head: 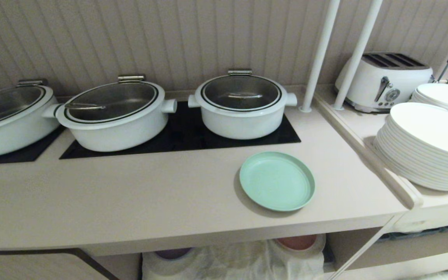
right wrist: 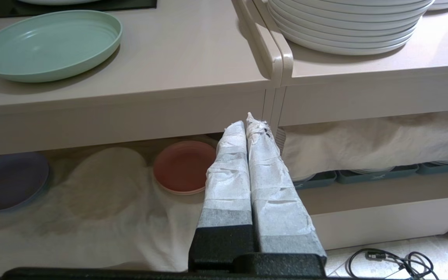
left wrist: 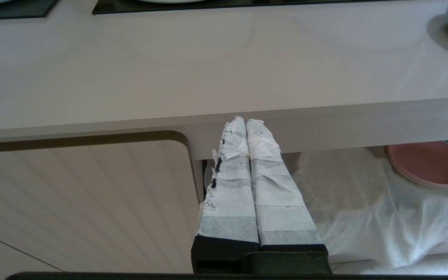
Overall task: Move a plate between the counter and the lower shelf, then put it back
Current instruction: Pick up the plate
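From the head camera I am looking down on the counter (head: 161, 194), and the plate (head: 277, 181) is sitting flat on it, just in front of the rightmost white pot (head: 242, 105) and near the front edge. Neither arm is showing here. Under the edge, below the plate, the lower shelf (head: 231, 260) is peeking out with its white cloth.

Through the left wrist camera, the left gripper (left wrist: 245, 121) is hanging below the counter's front edge with its taped fingers pressed together on nothing, well apart from the plate.

Through the right wrist camera, the right gripper (right wrist: 250, 123) is likewise hanging low, fingers closed and empty. The plate is lying above it on the counter; a pink plate (right wrist: 183, 167) and a purple plate (right wrist: 10, 181) are resting on the shelf's cloth, with a covered hump between them.

I am judging that no step is under way yet. Next, one gripper needs to be raised, opened and closed on the plate's near rim.
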